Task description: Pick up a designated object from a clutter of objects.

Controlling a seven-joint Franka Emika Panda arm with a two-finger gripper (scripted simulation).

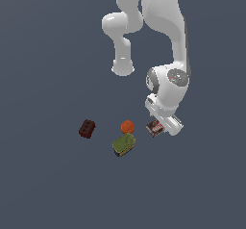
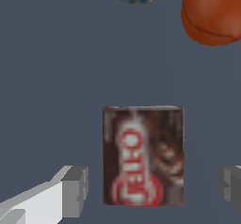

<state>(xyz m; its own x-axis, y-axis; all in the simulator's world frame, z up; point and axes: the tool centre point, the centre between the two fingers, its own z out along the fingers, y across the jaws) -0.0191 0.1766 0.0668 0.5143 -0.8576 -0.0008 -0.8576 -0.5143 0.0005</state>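
The brown printed box (image 2: 143, 155) lies flat on the tabletop (image 1: 48, 184) right of the orange ball (image 1: 127, 126), between the wide-open, empty gripper (image 2: 153, 188); likely light and stiff, best pinched across its sides.

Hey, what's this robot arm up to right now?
The white arm has its gripper open over the brown printed box, with a finger on either side and not touching it. The box lies flat on the floor. The orange ball, green can and dark studded brick sit apart, untouched.
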